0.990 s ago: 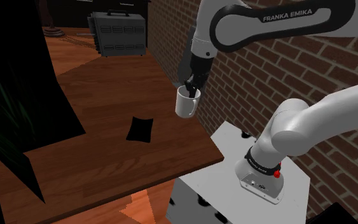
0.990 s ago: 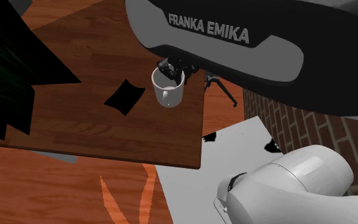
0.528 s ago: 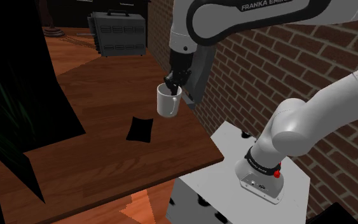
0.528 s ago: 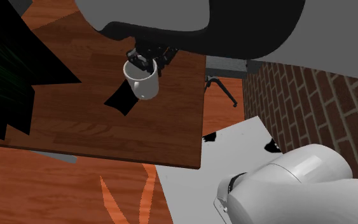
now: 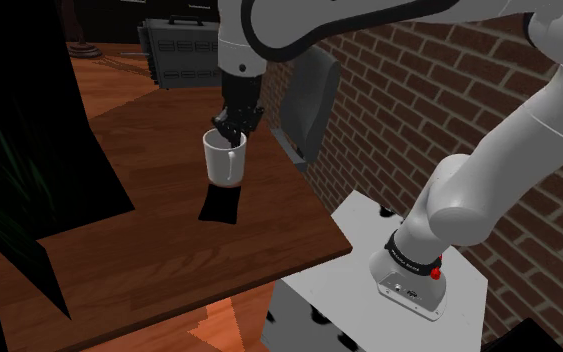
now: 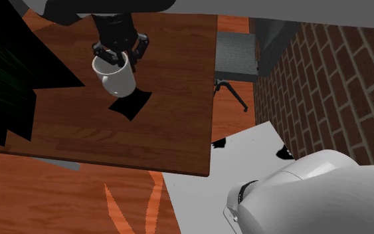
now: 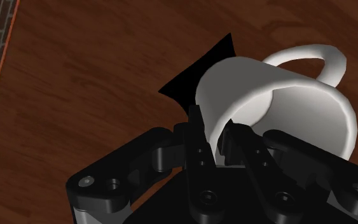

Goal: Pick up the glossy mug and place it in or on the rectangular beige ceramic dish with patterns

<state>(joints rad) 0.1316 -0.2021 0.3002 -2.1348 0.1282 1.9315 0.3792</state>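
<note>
Fingers clamp the rim of the white mug above the black rectangle; it looks stiff, smooth and probably slippery, so the rim grip suits.

A brown wooden table carries one flat black rectangular shape near its middle.

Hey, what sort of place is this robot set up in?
Probably a room in a house: a brick wall, a wooden table under the held mug, and a wood floor.
</note>
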